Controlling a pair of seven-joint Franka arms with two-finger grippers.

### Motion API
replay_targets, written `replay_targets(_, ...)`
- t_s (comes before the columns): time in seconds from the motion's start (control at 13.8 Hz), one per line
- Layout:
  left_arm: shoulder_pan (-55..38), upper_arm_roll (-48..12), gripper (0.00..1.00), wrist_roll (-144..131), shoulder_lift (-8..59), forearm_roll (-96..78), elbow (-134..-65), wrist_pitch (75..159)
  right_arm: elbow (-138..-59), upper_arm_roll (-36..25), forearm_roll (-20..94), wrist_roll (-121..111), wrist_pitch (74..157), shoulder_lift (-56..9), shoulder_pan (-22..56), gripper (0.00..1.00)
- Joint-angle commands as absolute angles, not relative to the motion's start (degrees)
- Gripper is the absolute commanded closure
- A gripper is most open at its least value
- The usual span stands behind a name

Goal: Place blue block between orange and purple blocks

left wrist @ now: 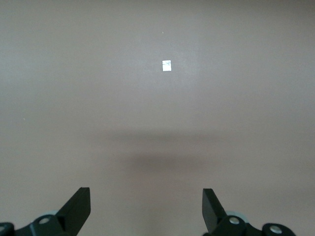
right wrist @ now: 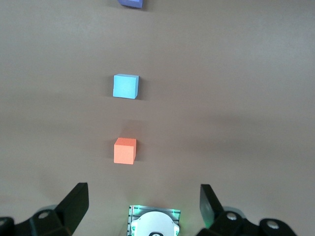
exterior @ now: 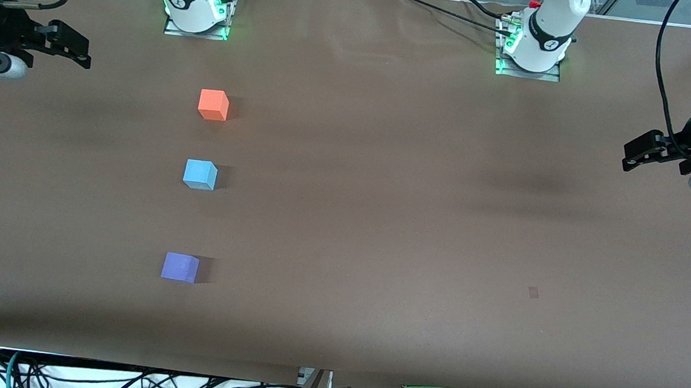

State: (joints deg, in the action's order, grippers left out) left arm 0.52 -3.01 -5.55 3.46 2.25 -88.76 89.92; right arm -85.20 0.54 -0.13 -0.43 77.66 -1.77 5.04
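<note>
**Blue block already sits in line btwn orange and purple; both arms parked wide**

We read the layout first. The blue block (exterior: 200, 174) rests on the brown table (exterior: 381, 223), roughly in line w/ the orange block (exterior: 213, 104) and the purple block (exterior: 180, 267). Orange lies farther from the front camera, purple nearer, blue in the gap, a bit closer to orange than to purple. All three are apart, none touching. No gripper holds anything.

Key relation for any coming move: the row lies toward the right arm's end of the table. Our right gripper (exterior: 71, 47) hangs high over the table at that end, w/ fingers spread and nothing btwn them. In the right wrist view the orange block (right wrist: 124, 150), the blue block (right wrist: 126, 86) and a sliver of the purple block (right wrist: 131, 3) run in one line away from that gripper (right wrist: 142, 201). So we judge the right arm is the one placed to reach.

Our left gripper (exterior: 647, 150) waits over the other end, fingers apart, well away from the row; its wrist view shows its own fingertips (left wrist: 78, 204) and bare table w/ a small white mark (left wrist: 167, 65).

Look of the blue block: small sky-blue matte cube, same size as the others, flat on one face, slightly turned. A cube has no long axis, so grip direction is free.

We judge the placement looks done, or needs only a nudge toward centre.
</note>
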Motion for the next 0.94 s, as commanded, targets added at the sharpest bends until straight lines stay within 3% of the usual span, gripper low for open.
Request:
replay_targets(0.0,-0.1,-2.6,0.0,-6.1,4.1,1.8,-87.3,88.9,-86.2,1.6,-0.9,-1.7,78.1,-1.0,3.5,0.0)
replay_targets(0.87,-0.2,-2.6,0.0,-6.1,4.2,1.8,-87.2,88.9,-85.3,1.5,-2.2,-1.6,78.5,-2.4,4.0,0.0)
